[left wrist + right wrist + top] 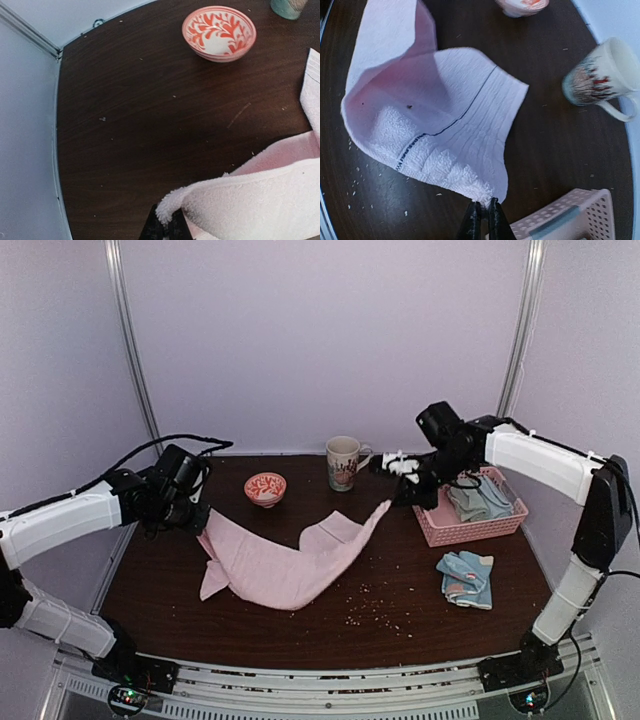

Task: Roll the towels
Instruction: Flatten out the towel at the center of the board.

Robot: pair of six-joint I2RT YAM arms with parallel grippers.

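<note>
Sagging between two claws, pink towel (pixel 285 562) lies mid-table, its middle resting on the table (pixel 420 635) and two corners lifted. Left claw (pixel 198 523) is clamped on the 9 o'clock corner, right claw (pixel 398 496) on the 2 o'clock corner. Blue patched towel (pixel 466 578) is at 4 o'clock. Green and blue towels (pixel 480 498) sit in the basket (pixel 455 532) at 3 o'clock. Bowl (pixel 265 487) is at 11, mug (pixel 343 462) at 12. Crumbs (pixel 370 605) lie at 5.
</note>
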